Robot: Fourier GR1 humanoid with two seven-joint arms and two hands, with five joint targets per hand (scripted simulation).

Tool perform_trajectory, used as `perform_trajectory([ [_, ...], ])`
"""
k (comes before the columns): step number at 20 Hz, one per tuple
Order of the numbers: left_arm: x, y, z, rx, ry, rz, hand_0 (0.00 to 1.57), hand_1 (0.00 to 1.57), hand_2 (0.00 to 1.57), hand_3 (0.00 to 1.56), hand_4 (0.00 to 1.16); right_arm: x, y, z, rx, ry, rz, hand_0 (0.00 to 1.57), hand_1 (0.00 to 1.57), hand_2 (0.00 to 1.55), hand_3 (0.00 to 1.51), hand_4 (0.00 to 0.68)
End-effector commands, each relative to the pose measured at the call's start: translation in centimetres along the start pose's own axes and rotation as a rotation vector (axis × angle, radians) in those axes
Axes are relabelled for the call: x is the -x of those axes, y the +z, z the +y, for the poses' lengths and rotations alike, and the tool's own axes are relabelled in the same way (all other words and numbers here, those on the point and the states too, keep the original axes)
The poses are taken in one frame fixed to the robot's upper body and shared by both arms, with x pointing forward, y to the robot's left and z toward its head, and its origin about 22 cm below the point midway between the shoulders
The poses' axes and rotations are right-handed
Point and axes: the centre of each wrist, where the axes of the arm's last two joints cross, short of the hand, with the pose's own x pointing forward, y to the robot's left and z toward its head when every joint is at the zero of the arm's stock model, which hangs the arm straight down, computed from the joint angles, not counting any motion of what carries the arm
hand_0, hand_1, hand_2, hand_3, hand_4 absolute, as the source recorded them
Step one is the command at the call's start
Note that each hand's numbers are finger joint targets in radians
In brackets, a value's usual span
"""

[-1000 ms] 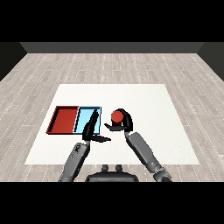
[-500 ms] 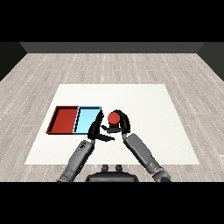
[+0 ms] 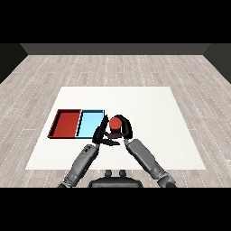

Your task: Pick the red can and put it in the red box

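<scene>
Beside the light blue tray (image 3: 90, 122), right hand (image 3: 122, 131) (fingers curled) holds red can (image 3: 115, 123).

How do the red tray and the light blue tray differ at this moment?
The red tray lies at the far left; the light blue tray sits to its right, nearer the red can. The red tray is clear of both hands, while the left hand overlaps the light blue tray's right edge. Both are shallow, look alike in size, lie side by side and hold nothing.
</scene>
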Motion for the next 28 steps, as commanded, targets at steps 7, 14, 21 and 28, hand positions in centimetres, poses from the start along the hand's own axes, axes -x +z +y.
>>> perform_trajectory([
  [7,-1.5,-0.6,-2.9,0.021,0.033,-0.02,0.0,0.0,0.0,0.0,0.0,-0.7,0.7,0.6,-0.031,-0.027,-0.02,1.49,1.49,1.44,1.38,0.615],
  [14,0.2,-0.2,-2.2,0.026,0.022,-0.031,0.0,0.0,0.0,0.0,0.0,-1.1,-1.4,2.4,-0.047,-0.022,-0.008,1.48,1.48,1.46,1.37,0.632],
  [21,-0.9,-1.3,-2.6,-0.163,-0.068,0.027,0.61,0.61,0.63,0.0,0.61,0.9,0.0,3.2,-0.082,-0.023,-0.006,1.47,1.47,1.45,1.37,0.629],
  [28,1.3,-1.6,-2.7,-0.206,-0.115,0.079,1.51,1.51,1.47,1.39,0.88,-1.9,-1.9,3.9,-0.069,-0.034,0.018,1.55,1.55,1.47,1.38,0.614],
])
